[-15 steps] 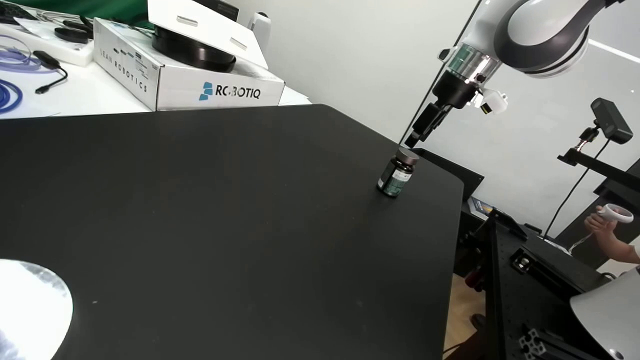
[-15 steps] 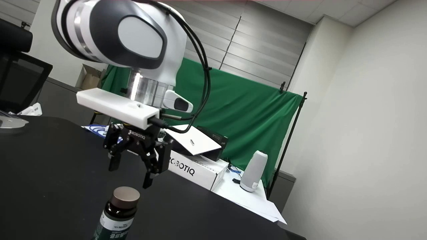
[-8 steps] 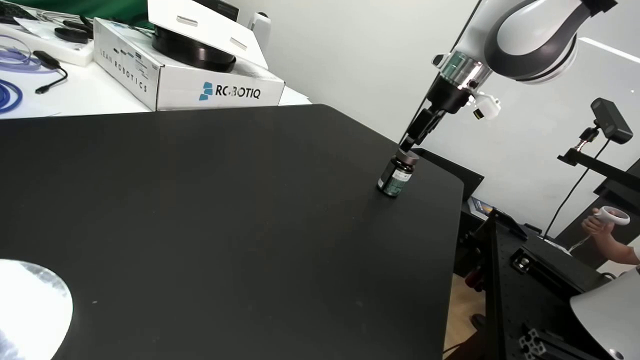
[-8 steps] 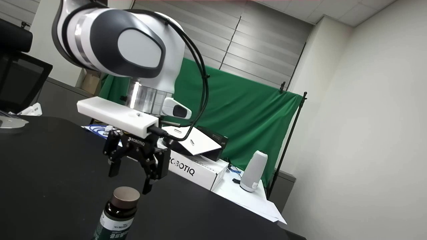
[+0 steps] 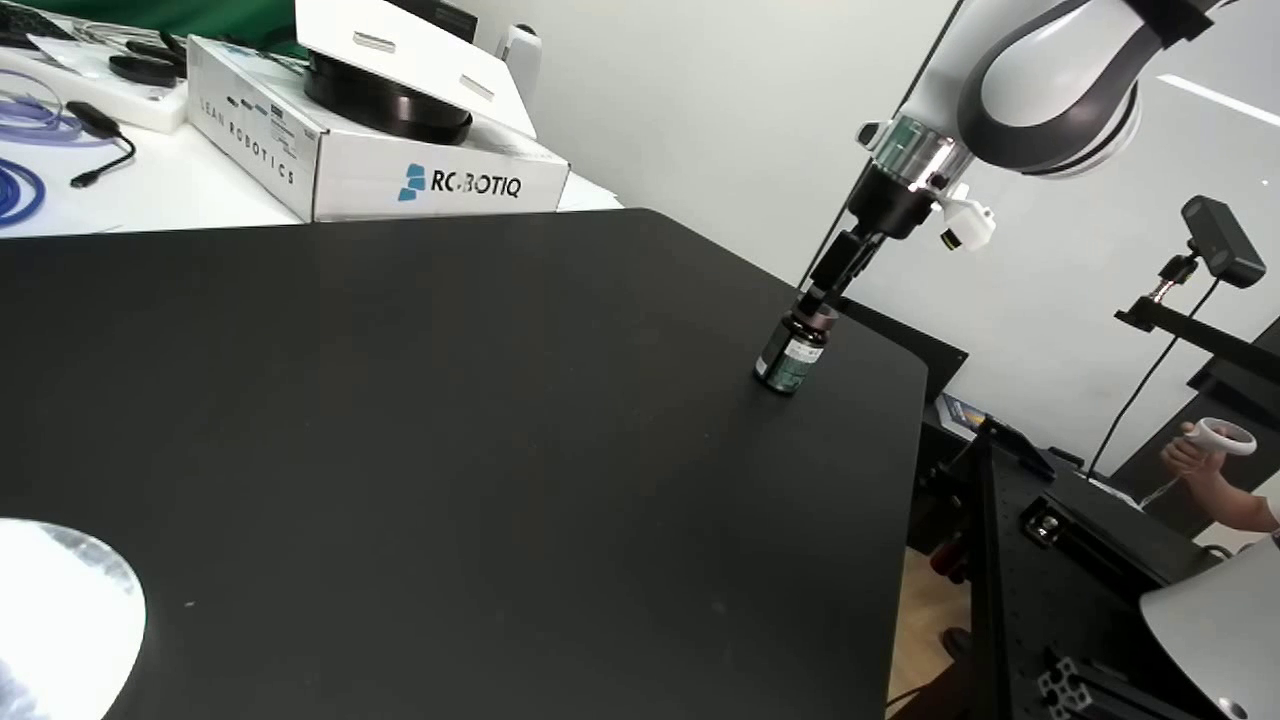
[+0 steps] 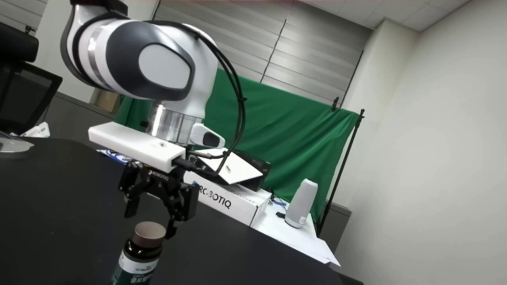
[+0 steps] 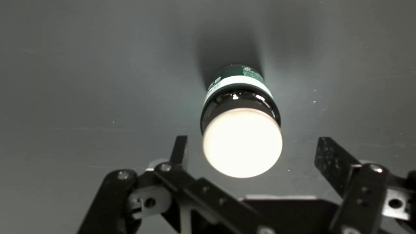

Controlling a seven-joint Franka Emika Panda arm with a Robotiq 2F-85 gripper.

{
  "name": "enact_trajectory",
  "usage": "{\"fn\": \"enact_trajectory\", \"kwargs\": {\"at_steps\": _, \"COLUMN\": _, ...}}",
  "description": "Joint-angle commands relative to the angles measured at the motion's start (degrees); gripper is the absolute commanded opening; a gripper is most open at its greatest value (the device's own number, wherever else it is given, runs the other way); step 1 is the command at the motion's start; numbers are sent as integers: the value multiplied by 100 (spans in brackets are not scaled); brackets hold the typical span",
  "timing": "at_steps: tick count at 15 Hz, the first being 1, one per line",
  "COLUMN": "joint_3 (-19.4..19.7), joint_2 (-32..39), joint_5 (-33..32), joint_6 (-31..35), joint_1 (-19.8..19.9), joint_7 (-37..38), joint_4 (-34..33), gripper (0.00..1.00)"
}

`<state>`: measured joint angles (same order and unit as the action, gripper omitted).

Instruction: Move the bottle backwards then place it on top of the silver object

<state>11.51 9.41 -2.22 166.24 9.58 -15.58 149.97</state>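
Observation:
The bottle [image 5: 792,358] is small and dark with a brown cap and a green and white label. It stands upright on the black table in both exterior views, large and cut off at the bottom edge in an exterior view [image 6: 136,263]. In the wrist view the bottle [image 7: 240,91] has its cap washed out white between the fingers. My gripper [image 5: 812,303] is open at cap height, its fingers on either side of the cap with gaps to both. The silver object [image 5: 65,620], a shiny whitish disc, lies far from the gripper, cut off at the frame edge; it also shows in an exterior view [image 6: 16,146].
The black table [image 5: 450,420] has its edge [image 5: 922,400] close to the bottle. A white Robotiq box [image 5: 440,185] with a tilted white panel stands behind the table, near blue cables [image 5: 20,190]. A camera on a mount [image 5: 1222,240] stands off the table's side.
My gripper has come down toward the bottle, and its fingertips have gone from above the cap to beside it. The fingers have stayed open. The bottle and disc have not moved.

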Motion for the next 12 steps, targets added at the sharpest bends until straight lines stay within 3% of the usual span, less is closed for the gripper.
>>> {"fn": "enact_trajectory", "kwargs": {"at_steps": 1, "joint_3": -107, "joint_2": 202, "joint_5": 8, "joint_6": 47, "joint_1": 133, "joint_7": 76, "joint_4": -145, "gripper": 100}}
{"fn": "enact_trajectory", "kwargs": {"at_steps": 12, "joint_3": -218, "joint_2": 359, "joint_5": 22, "joint_6": 182, "joint_1": 194, "joint_7": 45, "joint_4": -182, "gripper": 100}}
